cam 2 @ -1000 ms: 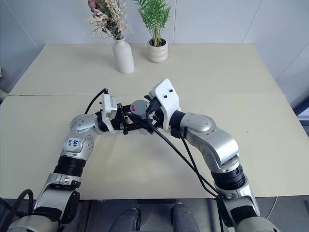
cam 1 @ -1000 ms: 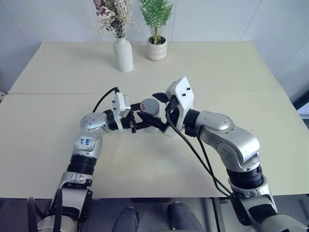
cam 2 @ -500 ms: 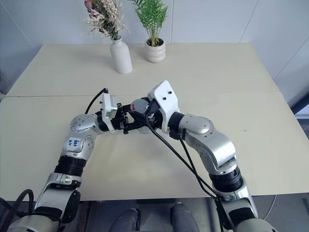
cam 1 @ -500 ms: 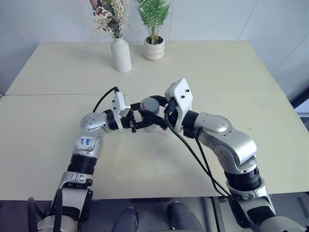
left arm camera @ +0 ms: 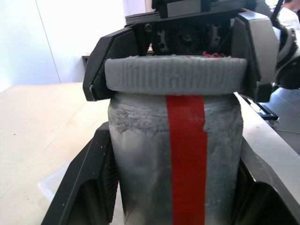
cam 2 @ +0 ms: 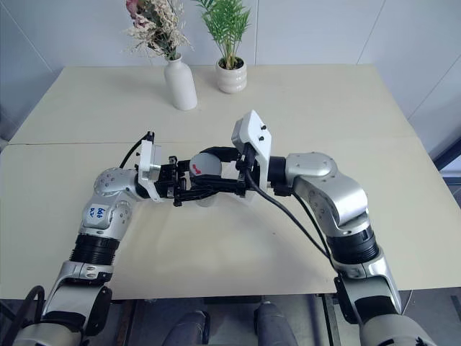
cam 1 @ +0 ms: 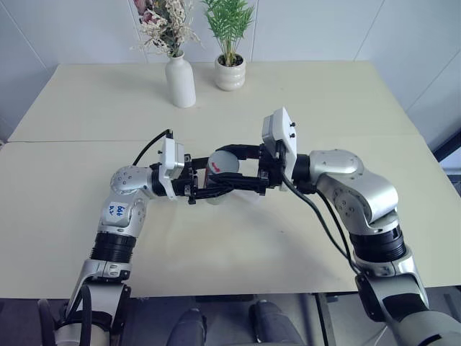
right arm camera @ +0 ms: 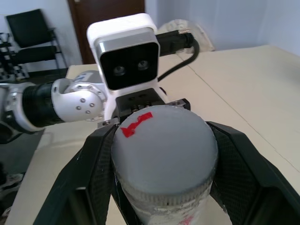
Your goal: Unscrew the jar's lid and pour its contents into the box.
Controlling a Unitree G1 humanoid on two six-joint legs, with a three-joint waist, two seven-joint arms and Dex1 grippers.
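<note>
Jar point(left arm camera: 176, 154): you have it held above the table point(cam 1: 324, 101), between the two arms, upright. It is a clear cylinder with a scuffed, frosted-looking wall and a red strip running down its side.
Lid point(right arm camera: 164, 150): still seated on the jar's mouth. Round, flat, grey, with a ribbed rim and a small red mark on top.
Left gripper point(cam 1: 209, 189): its black fingers are clamped on the jar's body from either side.
Right gripper point(cam 1: 241, 166): its fingers are clamped on the lid's rim, reaching in level from the opposite side.
Change: a second ago your right fingers stood apart around the lid; now they have closed on it, and the right wrist has swung round so the gripper points across at the left one.
Meaning: you look set up for the first twist; nothing shows the lid loosened yet, so treat the unscrewing as just begun.
Contents: you cannot make them out through the cloudy wall.
Box point(left arm camera: 58, 180): a pale, frosted plastic edge lies on the table below the jar, near your left fingers.
Background: a white vase point(cam 1: 180, 81) and a potted plant point(cam 1: 230, 68) stand close together, at the table's far side.
</note>
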